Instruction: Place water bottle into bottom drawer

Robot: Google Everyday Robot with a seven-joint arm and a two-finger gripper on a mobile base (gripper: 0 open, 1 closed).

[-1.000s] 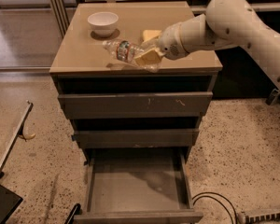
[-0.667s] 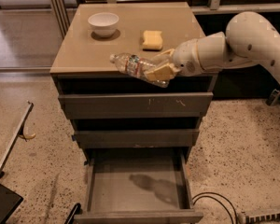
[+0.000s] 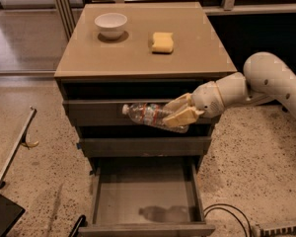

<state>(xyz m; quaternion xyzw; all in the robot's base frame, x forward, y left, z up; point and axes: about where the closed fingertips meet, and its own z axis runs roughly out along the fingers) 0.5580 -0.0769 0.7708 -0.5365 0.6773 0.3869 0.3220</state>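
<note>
My gripper (image 3: pixel 180 113) is shut on the water bottle (image 3: pixel 148 115), a clear crinkled bottle with a white cap and a red-green label. It holds the bottle lying sideways, cap to the left, in front of the upper drawer fronts. The bottom drawer (image 3: pixel 147 197) is pulled open directly below, showing its grey inner tray with the bottle's shadow on it. My white arm (image 3: pixel 266 80) reaches in from the right.
A white bowl (image 3: pixel 111 23) and a yellow sponge (image 3: pixel 163 42) sit on the cabinet top (image 3: pixel 197 53). A black cable (image 3: pixel 229 214) lies on the speckled floor at the lower right. A dark frame (image 3: pixel 12 152) leans at the left.
My gripper has carried the bottle off the cabinet top, forward and down, and now holds it in front of the drawer fronts above the open bottom drawer.
</note>
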